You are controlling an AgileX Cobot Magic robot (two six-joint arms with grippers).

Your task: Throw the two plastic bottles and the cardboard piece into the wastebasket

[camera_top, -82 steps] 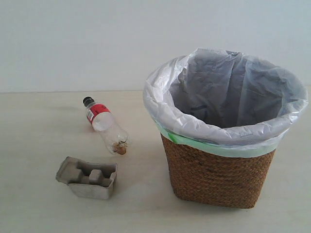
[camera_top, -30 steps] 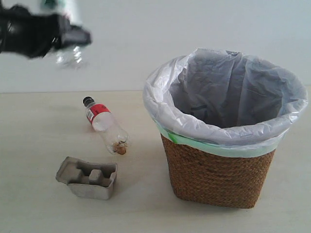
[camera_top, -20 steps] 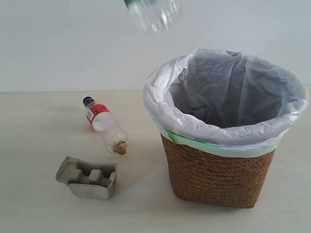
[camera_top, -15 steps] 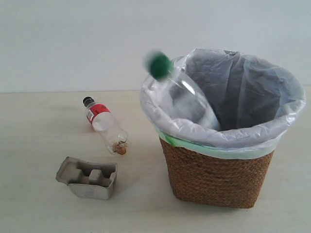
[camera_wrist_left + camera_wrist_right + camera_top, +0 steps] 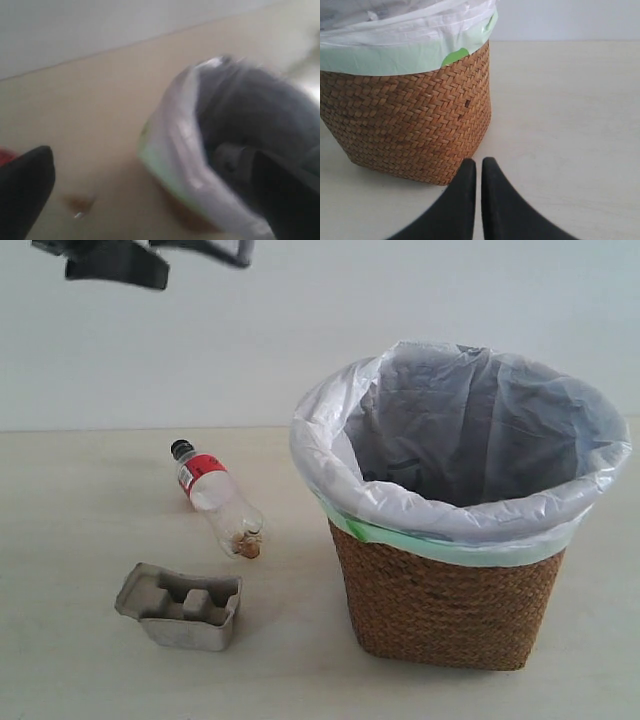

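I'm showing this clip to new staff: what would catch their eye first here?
The big wicker basket with its white liner dominates the right side of the table. To its left a clear bottle with a red label and black cap lies on its side, and in front of that sits a small grey cardboard tray.

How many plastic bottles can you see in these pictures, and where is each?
1. The red-labelled bottle lies on its side on the table, left of the wastebasket, beyond the cardboard piece. Another could be hidden inside the wastebasket, whose bottom is out of sight.
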